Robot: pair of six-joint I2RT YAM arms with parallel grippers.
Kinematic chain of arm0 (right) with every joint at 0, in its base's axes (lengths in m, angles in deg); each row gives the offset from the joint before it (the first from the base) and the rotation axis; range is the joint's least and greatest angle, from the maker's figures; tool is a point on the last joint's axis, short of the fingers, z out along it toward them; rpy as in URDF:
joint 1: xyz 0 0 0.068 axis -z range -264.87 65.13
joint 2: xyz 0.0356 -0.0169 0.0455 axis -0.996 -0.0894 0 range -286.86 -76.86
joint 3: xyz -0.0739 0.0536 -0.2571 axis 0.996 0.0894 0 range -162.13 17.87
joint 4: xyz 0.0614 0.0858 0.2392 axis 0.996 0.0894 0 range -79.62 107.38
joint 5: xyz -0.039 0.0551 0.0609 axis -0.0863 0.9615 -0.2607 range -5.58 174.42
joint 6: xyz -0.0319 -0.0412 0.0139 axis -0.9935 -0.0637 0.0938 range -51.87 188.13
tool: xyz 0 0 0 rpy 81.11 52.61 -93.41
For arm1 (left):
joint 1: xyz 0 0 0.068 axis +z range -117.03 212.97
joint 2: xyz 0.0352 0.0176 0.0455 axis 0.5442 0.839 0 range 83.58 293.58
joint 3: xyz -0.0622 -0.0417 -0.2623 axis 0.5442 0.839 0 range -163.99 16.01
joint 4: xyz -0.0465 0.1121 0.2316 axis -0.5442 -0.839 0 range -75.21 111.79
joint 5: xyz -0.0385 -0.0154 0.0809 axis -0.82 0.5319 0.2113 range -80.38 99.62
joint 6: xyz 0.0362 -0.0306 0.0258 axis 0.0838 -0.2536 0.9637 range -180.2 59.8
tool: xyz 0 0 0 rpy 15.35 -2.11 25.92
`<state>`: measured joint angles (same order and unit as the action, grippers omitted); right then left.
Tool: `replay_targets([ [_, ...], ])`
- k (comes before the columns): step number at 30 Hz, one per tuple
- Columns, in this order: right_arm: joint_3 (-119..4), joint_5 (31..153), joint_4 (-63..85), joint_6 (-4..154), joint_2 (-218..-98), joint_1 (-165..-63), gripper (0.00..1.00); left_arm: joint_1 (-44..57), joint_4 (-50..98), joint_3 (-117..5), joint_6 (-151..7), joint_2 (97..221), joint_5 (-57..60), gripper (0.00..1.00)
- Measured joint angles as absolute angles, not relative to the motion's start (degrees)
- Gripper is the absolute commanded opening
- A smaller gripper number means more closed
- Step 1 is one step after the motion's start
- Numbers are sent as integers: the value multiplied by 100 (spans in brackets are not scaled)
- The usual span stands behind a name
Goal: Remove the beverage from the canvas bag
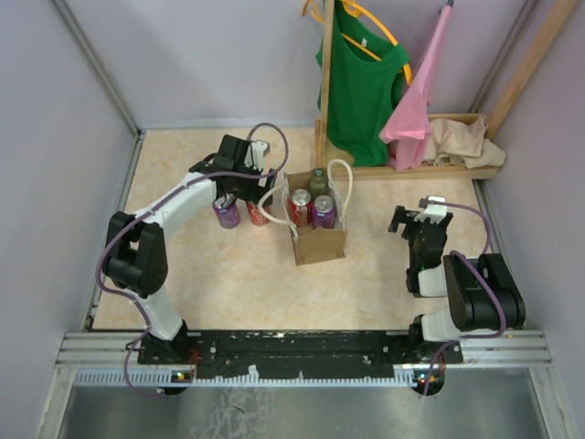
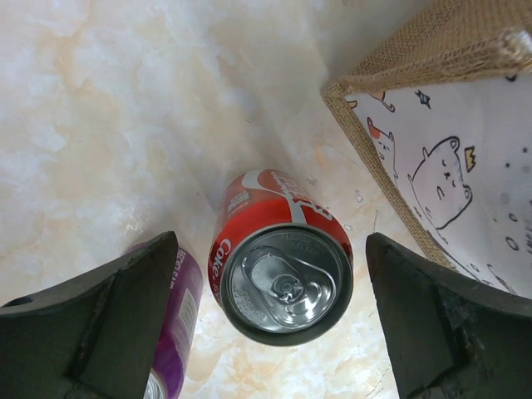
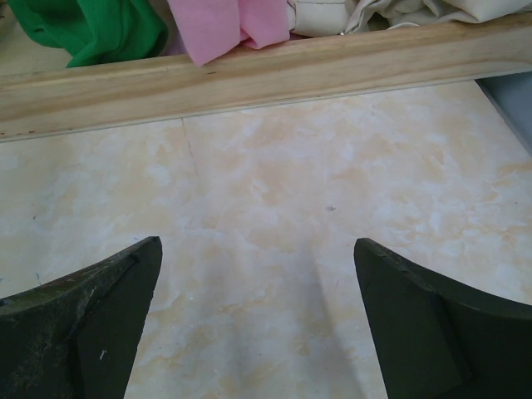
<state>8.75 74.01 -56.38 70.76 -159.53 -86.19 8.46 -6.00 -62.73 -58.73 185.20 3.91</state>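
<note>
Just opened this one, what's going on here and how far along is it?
The left claw hangs open over a red cola can that stands on the table just left of the canvas bag. It has a finger on each side of the can and neither touches it. A purple can stands right beside it. The bag holds another red can, another purple one and a dark green drink. The right claw is open above the table, holding nothing.
</note>
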Motion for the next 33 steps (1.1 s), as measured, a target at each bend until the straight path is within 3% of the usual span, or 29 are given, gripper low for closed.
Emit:
replay_targets([
  [15, 875, 7401, -5638, 7076, -15953, -8619, 99, 734, -145, -7149, -5519, 17751, 509, 98],
  [22, 875, 7401, -5638, 7076, -15953, -8619, 99, -138, 926, -6810, -4701, 16936, 109, 98],
  [33, 875, 7401, -5638, 7076, -15953, -8619, 99, -1124, 788, -6782, -4028, 18461, -68, 99],
])
